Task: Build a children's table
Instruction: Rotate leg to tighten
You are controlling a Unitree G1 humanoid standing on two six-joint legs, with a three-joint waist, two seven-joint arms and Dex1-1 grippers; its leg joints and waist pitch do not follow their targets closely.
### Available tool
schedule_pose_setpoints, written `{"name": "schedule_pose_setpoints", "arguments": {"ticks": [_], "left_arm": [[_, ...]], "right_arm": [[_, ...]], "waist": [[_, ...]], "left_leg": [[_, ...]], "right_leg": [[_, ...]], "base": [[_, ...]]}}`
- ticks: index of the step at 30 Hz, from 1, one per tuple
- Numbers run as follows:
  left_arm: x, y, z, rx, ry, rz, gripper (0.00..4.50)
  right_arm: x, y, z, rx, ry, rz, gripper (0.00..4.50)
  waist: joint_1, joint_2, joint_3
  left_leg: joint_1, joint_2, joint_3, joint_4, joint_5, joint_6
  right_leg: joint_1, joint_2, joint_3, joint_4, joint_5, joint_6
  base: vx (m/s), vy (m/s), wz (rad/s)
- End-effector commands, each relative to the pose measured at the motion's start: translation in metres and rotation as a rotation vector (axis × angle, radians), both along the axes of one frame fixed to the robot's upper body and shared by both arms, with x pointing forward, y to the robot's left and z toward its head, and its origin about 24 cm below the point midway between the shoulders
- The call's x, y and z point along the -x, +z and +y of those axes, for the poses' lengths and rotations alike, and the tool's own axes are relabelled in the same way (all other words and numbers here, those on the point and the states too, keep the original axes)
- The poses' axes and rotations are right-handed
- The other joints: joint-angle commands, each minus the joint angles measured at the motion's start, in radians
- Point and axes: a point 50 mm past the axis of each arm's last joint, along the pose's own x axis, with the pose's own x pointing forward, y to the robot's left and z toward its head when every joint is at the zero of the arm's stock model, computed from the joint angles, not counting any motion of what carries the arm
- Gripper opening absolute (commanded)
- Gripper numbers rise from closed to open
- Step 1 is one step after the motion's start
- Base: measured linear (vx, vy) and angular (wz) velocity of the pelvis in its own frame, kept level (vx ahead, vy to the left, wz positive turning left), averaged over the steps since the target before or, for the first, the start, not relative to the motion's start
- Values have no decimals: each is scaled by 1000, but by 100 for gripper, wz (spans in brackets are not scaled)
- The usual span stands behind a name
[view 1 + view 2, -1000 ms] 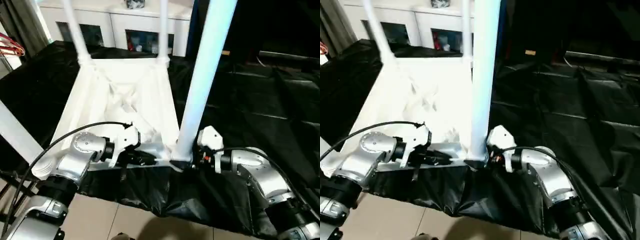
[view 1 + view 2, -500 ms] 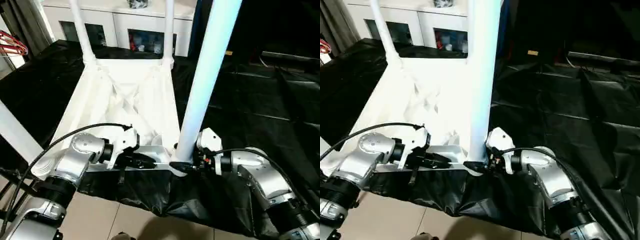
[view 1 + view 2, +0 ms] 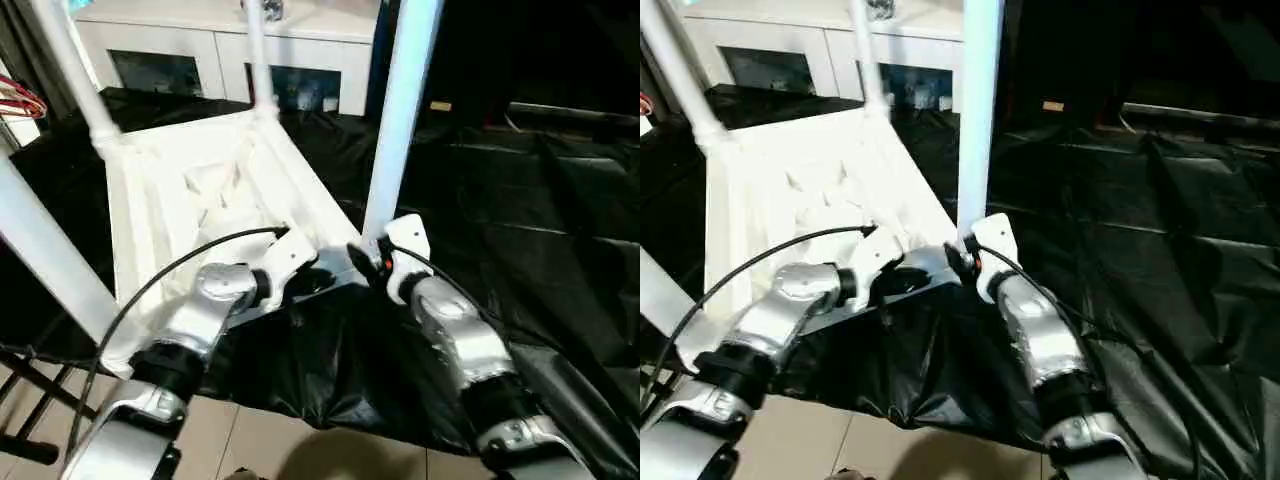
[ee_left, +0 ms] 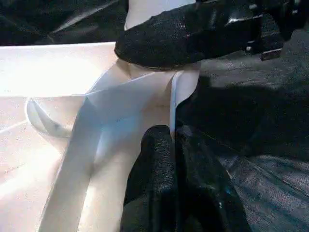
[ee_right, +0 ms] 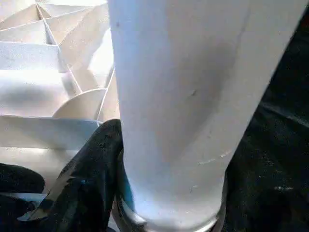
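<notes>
no writing readable; left fingers point(image 4: 164, 159) pinch the table top's rim point(image 4: 172, 104), right fingers point(image 5: 91, 179) clasp a leg point(image 5: 193, 96).

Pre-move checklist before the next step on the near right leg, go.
1. Right gripper around the near right leg at its base: ok, one black finger wraps the tube just above the socket.
2. Left gripper on the table top's rim: ok, jaws shut on the thin edge.
3. Leg upright in its corner socket: ok, it stands upright; full seating cannot tell.
4. Other legs in place: ok, two far legs stand in their sockets, and a fourth rises at near left.
5. Left arm's cable free of the table top: cannot tell.
</notes>
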Motion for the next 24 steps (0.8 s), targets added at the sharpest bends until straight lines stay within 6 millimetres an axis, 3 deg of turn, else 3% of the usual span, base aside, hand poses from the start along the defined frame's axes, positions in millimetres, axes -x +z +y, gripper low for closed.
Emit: {"name": "schedule_pose_setpoints", "arguments": {"ticks": [1,6,10,12,14,20,24], "left_arm": [[3,4,-15,50,-49,-30,0],[8,4,-4,40,-103,-26,0],[13,5,8,28,-172,-8,0],[17,6,21,28,-231,21,0],[18,7,25,31,-244,31,0],[26,11,40,42,-354,90,0],[28,11,44,27,-390,107,0]], "right_arm": [[7,-6,20,-24,110,34,320],[5,0,8,-56,140,20,376],[6,7,-4,-62,229,-2,379],[17,10,-14,-31,430,3,379],[22,10,-17,-24,490,13,379],[43,9,-31,66,737,62,379],[46,12,-34,81,777,69,362]], "waist": [[2,-8,-62],[1,-6,-61],[2,-8,-62],[9,-9,-63],[11,-10,-62],[21,-9,-61],[25,-9,-61]], "left_leg": [[16,24,-5,-64,-142,20],[16,28,-6,-66,-157,22],[14,26,-4,-62,-138,39],[15,29,-4,-61,-133,53],[14,30,-3,-60,-126,63],[16,32,0,-60,-147,61],[17,33,0,-60,-146,57]], "right_leg": [[45,-70,40,-76,75,-219],[43,-70,40,-77,43,-217],[44,-70,41,-75,71,-223],[45,-69,39,-73,89,-222],[45,-67,39,-70,115,-222],[42,-69,38,-75,56,-233],[39,-68,38,-74,46,-238]], "base": [[0,0,0],[0,0,0],[0,0,0],[0,0,0],[0,0,0],[0,0,0],[0,0,0]]}}
